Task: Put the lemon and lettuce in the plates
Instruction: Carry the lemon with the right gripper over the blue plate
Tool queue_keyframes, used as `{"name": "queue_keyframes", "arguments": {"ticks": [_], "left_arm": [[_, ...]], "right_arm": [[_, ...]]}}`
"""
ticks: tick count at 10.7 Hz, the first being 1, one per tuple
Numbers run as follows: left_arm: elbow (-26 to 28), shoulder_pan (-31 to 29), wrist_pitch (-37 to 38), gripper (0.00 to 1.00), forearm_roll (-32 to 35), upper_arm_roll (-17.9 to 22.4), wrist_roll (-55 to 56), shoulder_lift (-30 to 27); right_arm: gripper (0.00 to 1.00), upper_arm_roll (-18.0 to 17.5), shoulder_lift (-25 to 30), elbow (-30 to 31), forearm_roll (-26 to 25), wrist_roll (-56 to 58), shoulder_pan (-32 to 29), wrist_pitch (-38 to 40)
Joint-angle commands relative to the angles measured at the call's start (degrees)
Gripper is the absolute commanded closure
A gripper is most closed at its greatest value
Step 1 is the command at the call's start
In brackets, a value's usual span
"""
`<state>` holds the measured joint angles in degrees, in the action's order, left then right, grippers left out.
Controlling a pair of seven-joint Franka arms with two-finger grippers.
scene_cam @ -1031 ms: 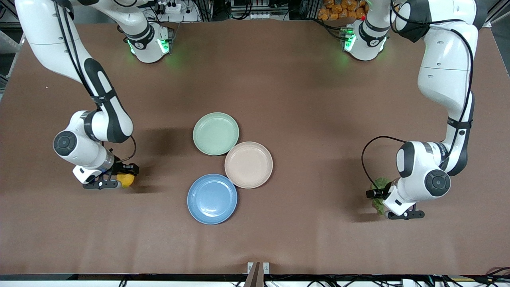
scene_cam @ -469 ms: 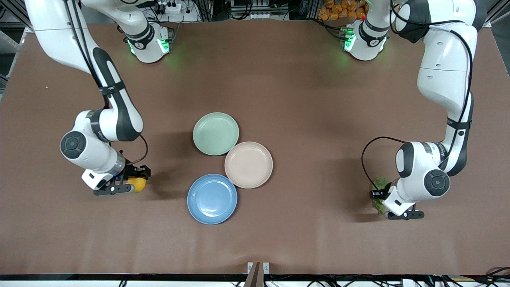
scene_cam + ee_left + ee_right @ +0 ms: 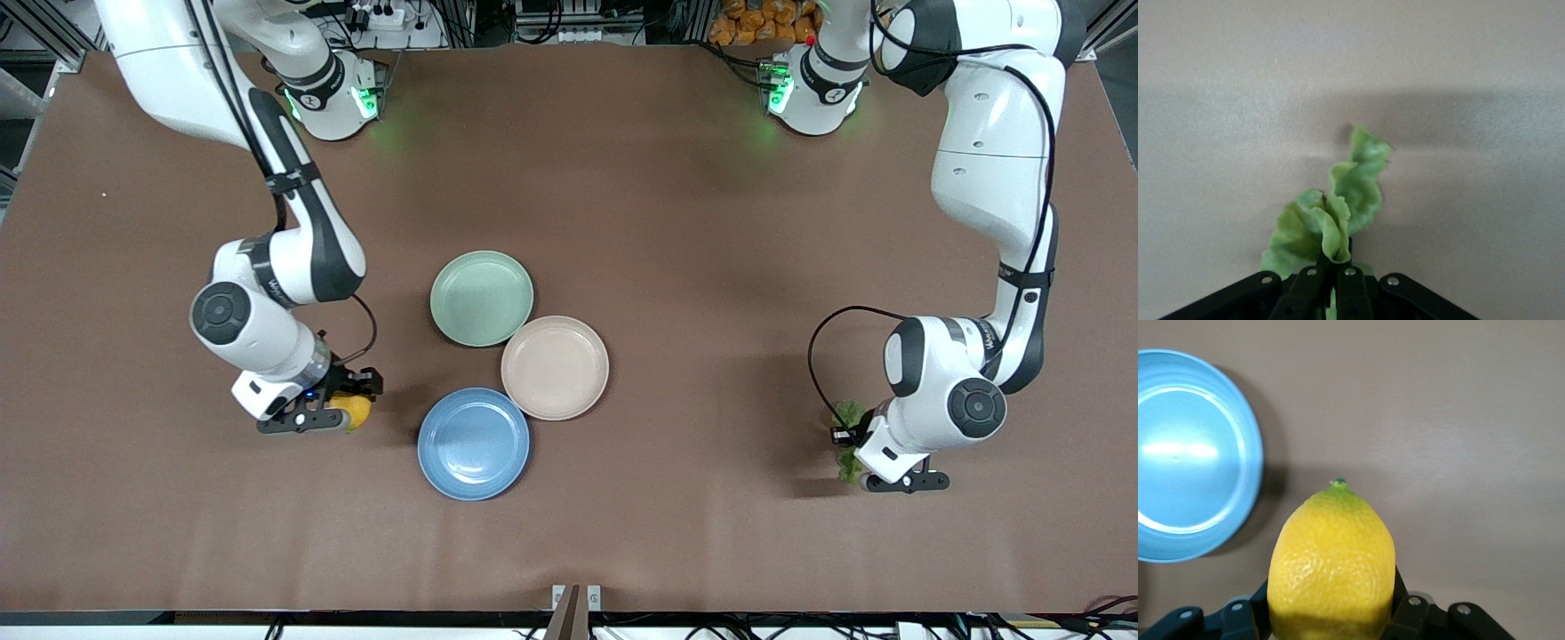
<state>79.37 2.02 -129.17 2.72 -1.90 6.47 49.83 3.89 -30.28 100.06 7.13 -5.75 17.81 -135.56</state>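
Brown table (image 3: 622, 533) up front: left gripper (image 3: 846, 449) clamps the lettuce (image 3: 849, 414) at its own end; right gripper (image 3: 342, 411) squeezes the lemon (image 3: 356, 411) over the table beside the blue plate (image 3: 473, 444), beige-pink plate (image 3: 555, 367) farther.

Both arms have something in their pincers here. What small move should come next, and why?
Probably lift the lettuce clear of the table. The left pincer is shut on it low over the table, while the right pincer holds the lemon beside the blue plate, which has nothing in it.
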Motion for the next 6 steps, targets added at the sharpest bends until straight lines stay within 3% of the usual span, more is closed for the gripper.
{"name": "queue_keyframes", "arguments": {"ticks": [1,6], "left_arm": [[-0.4,0.5,0.0,1.00,2.1,0.3,-0.1,-1.1],[0.4,1.8,2.2,1.00,1.9,-1.0,0.1,-5.2]], "right_arm": [[0.65,0.5,-4.2,-6.0,4.0,-3.5,4.2,1.0],[0.64,1.5,-10.2,-13.1,4.0,-12.6,9.7,0.3]]}}
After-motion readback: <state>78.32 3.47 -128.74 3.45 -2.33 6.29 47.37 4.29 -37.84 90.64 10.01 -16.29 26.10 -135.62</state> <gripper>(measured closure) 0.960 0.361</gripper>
